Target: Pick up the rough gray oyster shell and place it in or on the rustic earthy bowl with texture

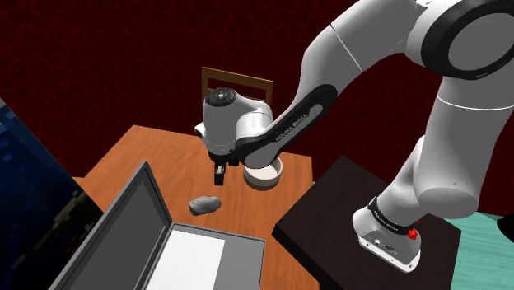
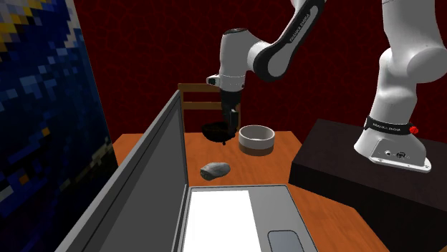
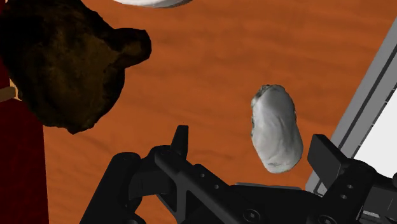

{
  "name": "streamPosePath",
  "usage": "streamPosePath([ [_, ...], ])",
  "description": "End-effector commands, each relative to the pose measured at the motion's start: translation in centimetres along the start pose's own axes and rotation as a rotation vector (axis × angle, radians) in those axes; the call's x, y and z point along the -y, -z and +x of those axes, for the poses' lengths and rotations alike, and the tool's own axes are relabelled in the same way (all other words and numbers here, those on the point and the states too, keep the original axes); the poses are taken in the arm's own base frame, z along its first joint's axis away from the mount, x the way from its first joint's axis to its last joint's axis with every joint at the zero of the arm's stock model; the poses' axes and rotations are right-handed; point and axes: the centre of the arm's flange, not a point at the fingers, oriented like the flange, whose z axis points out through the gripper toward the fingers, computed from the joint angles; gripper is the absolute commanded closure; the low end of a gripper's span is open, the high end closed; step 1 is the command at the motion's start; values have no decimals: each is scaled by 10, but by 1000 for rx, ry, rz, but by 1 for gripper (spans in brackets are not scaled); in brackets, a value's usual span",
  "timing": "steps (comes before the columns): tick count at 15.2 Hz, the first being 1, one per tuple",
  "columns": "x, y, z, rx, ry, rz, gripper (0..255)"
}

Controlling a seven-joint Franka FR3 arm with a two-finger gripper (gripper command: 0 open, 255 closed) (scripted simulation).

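Observation:
The rough gray oyster shell [image 1: 204, 204] [image 2: 215, 170] [image 3: 275, 127] lies on the wooden table [image 1: 140, 156] near the open laptop. My gripper [image 1: 218, 175] [image 2: 228, 136] [image 3: 254, 141] hangs open above the table, between the shell and the bowl, holding nothing. In the wrist view the shell lies on the table below, closer to one finger [image 3: 326, 153]. The bowl [image 1: 264, 175] [image 2: 256, 139] [image 3: 153, 2], dark brown and lumpy, stands upright toward the table's far side, past the gripper from the shell.
A big open laptop [image 1: 123, 239] [image 2: 215, 215] takes up the near part of the table. A pale bowl with a brown lower band stands beside the dark brown one. A wooden chair [image 1: 237, 82] [image 2: 197, 97] stands behind the table; the black stand [image 1: 362, 222] borders it.

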Motion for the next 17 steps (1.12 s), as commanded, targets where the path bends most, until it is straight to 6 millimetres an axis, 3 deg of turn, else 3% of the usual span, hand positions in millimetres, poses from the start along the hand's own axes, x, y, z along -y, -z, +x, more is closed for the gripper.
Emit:
streamPosePath([
  [1,11,-22,10,5,39,-3,0],
  [9,61,-108,51,25,184,-12,0],
  [17,61,-150,51,26,186,-12,0],
])
